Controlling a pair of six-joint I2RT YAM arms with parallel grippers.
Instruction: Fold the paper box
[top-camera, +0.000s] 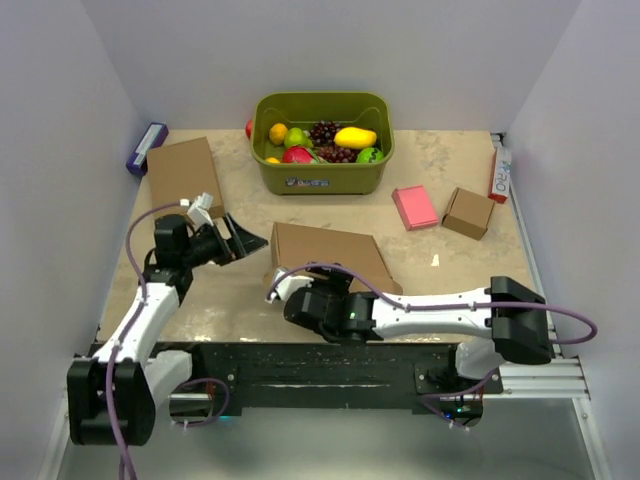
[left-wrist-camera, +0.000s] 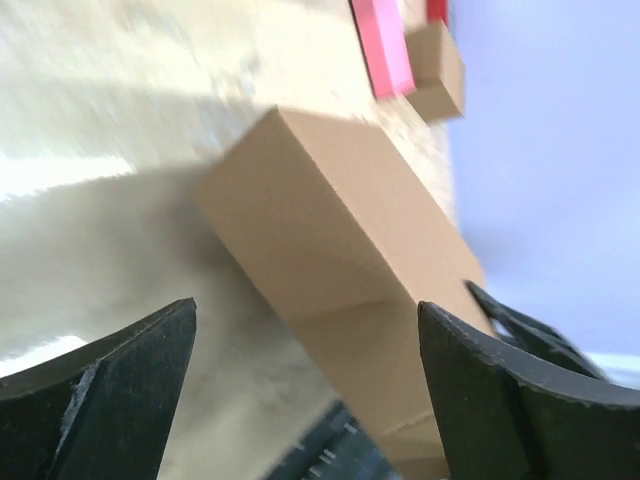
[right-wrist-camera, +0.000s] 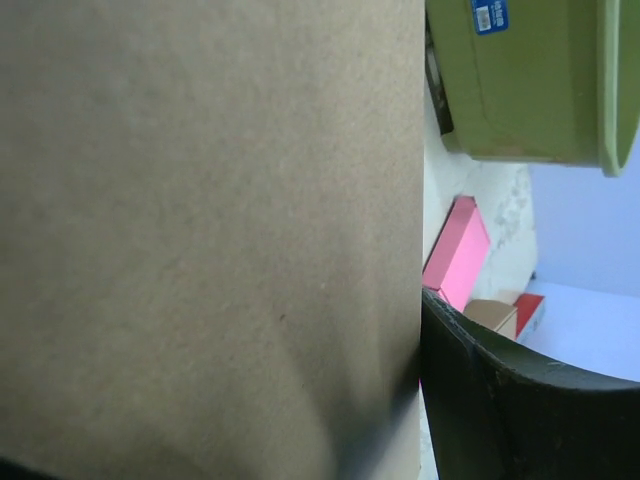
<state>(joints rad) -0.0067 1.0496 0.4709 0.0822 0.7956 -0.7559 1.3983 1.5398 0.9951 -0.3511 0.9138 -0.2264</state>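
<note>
You had bare tabletop (top-camera: 460, 262) right of the paper box (top-camera: 325, 255). Green fruit bin (top-camera: 340, 178) stood close behind it; flat cardboard sheet (top-camera: 185, 175) sat left rear, pink block (top-camera: 414, 207) and small cardboard cube (top-camera: 468, 212) right rear.

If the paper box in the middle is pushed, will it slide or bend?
The paper box looks like a thin cardboard shell, so it is probably light and would likely slide on the smooth table. Its broad panels may buckle if squeezed.

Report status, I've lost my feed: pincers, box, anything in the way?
Left pincer open, empty, left of the paper box. Right pincer at its near edge, grip unclear. Green bin behind, not touching.
</note>
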